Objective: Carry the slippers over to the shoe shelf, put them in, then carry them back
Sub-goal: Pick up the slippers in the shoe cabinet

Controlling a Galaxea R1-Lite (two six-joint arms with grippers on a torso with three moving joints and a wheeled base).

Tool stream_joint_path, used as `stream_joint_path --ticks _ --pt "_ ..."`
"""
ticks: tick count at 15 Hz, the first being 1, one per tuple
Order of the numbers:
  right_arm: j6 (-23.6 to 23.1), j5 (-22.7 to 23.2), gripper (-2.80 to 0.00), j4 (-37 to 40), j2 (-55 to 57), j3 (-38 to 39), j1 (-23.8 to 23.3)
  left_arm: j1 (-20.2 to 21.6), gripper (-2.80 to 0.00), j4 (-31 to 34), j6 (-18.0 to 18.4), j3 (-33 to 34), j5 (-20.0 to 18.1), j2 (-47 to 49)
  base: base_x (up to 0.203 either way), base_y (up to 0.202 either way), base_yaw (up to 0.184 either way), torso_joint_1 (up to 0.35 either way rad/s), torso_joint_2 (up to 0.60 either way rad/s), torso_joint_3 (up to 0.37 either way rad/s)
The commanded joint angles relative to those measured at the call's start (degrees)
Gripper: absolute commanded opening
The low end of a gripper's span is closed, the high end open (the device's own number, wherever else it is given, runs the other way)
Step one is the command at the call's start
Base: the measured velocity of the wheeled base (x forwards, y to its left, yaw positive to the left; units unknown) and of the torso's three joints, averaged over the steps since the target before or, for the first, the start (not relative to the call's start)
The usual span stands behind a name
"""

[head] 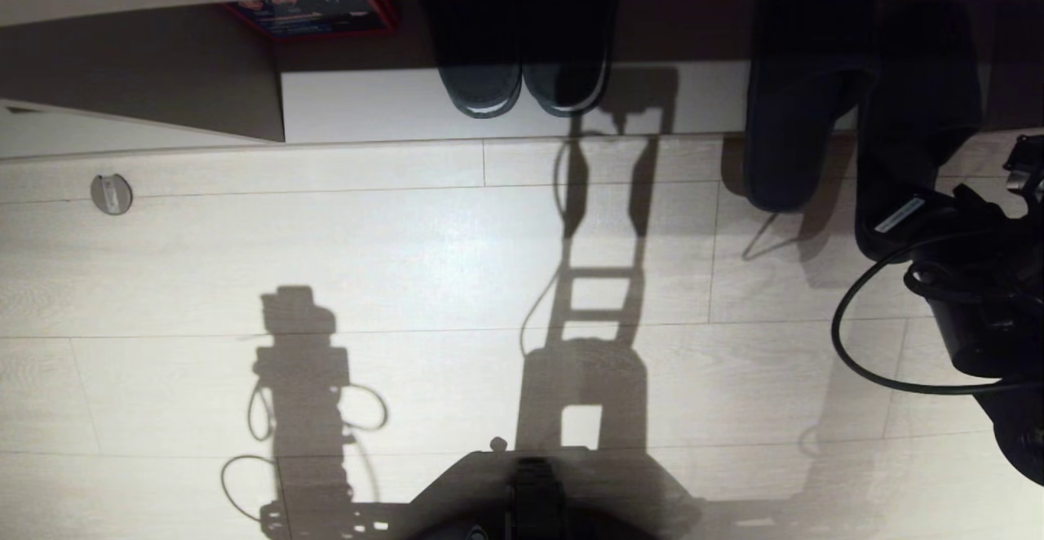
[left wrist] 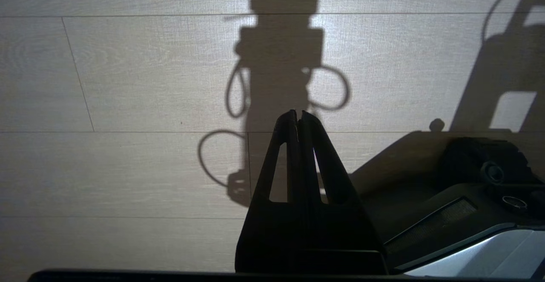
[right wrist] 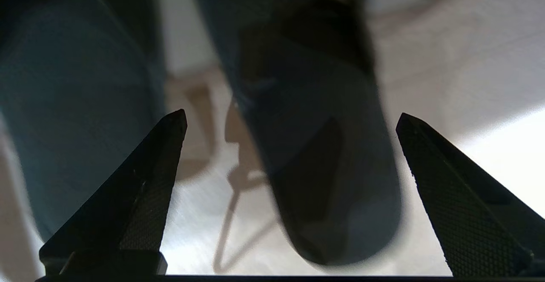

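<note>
Slippers (right wrist: 328, 179) just ahead of right tool (right wrist: 289, 122) (fingers spread wide, nothing pinched)

Floor (head: 408, 263) open; other dark pair (head: 522, 67) & slippers (head: 787, 132) block shelf front.

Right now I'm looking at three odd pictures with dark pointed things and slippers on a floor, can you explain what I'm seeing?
It is a two-armed robot on wheels. One picture looks down from its head; the other two come from cameras on each wrist. The pointed shapes are pincer fingers. The right pincer is open and holds nothing, hovering over the slippers, whose heels reach out over the pale floor from the shoe shelf. Another dark pair sits in the shelf by a red-edged box. The left pincer is shut, idle above bare floor.
</note>
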Motion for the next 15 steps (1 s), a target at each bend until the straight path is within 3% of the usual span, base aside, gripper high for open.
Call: stream_joint_path --ticks 1,15 --pt "0.03 -0.13 0.0 -0.47 1.79 -2.13 1.01 0.0 -2.8 -0.02 -0.02 0.0 0.02 0.0 0.0 0.0 0.0 0.0 0.0 0.0" --pt "-1.9 -0.13 0.0 -0.62 7.44 -14.1 2.38 0.0 -2.8 -0.02 -0.02 0.0 0.02 0.0 0.0 0.0 0.0 0.0 0.0 0.0"
